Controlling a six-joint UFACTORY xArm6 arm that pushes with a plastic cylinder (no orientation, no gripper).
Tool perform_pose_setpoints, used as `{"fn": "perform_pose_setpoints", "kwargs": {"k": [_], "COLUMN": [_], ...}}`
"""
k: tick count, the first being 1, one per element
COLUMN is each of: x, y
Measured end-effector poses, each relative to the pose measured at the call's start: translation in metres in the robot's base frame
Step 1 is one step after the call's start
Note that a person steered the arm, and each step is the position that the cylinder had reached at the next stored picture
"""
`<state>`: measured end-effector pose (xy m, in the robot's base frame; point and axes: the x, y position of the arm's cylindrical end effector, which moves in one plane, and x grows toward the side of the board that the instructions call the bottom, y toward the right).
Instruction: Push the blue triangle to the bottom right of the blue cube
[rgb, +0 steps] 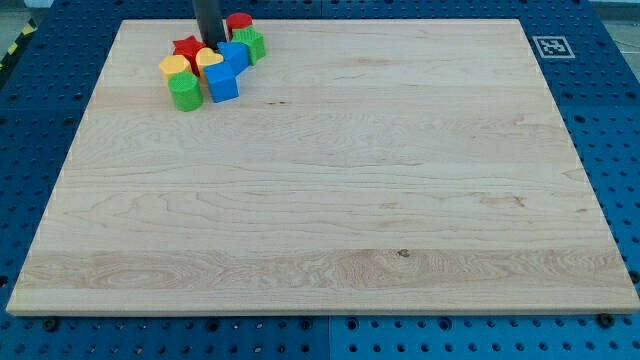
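The end effector here was only a straight dark rod with nothing that could open, close or hold, and my tip (211, 47) came down into the middle of a tight cluster of blocks near the top left corner of the surface (330, 170). My tip stood just behind the yellow heart (208, 60), with the red star (187, 46) just to its left in the view and the red cylinder (238, 24) up to its right; whether it actually touched any of them could not be told. The blue triangle (236, 54) lay just to the view's right of the yellow heart, pressed against the green block (252, 44) above it, though its exact outline was hard to make out. The blue cube (221, 84) sat just below and slightly to the left of the blue triangle, apparently touching it. A yellow block (175, 67) and a green cylinder (185, 91) closed off the view's left side of the group. The blocks were packed so closely that, in my judgement, the rod had been set on the upper side of the cluster in order to drive the blue triangle downward and rightward past the blue cube. The task looked unfinished, since the triangle was above the cube, not at its bottom right. Any push risked dragging neighbours along, the cube itself included.
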<state>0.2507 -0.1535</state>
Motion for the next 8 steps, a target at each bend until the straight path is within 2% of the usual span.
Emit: {"fn": "perform_pose_setpoints", "kwargs": {"k": [2,4,8], "x": [0.035,0.052,0.06], "y": [0.035,0.058,0.058]}}
